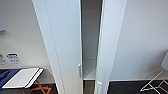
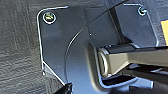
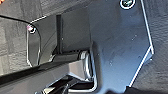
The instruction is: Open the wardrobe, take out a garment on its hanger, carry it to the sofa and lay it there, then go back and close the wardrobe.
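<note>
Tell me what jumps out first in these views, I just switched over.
The tall white wardrobe dominates the head view, its left door shut and its right one standing partly open with a dark gap between them and a pale shelf low inside. At lower left sits a white board on orange legs, and a white wire rack stands on the dark floor at lower right.

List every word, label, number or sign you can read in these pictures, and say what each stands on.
None can be read.
Blue and white sticker on the white wall: print too blurred.
Smaller sticker beside it: also blurred.
Tall white wardrobe: bears no text.
</note>
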{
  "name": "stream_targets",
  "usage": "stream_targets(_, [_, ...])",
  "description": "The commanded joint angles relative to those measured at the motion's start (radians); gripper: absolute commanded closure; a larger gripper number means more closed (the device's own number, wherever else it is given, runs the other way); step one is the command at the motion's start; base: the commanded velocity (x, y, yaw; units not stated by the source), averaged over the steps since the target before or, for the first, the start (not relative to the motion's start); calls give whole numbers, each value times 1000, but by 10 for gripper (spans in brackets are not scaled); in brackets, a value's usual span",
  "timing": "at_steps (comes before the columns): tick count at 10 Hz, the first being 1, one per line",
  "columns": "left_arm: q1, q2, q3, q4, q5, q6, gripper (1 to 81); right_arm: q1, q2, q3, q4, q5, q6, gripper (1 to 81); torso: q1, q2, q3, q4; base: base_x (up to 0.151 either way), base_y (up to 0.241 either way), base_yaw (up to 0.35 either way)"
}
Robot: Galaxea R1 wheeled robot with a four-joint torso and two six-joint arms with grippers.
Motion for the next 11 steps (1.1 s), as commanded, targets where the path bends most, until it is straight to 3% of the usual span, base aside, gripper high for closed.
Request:
stream_targets(1, [-22,32,4,15,75,3,10,9,10,31,-45,-45,-12,10,0,0,0,0,0,0,0])
stream_targets(11, [-40,29,3,5,75,0,10,-4,8,21,-37,-46,-9,10,-1,-1,0,0,0,0,0])
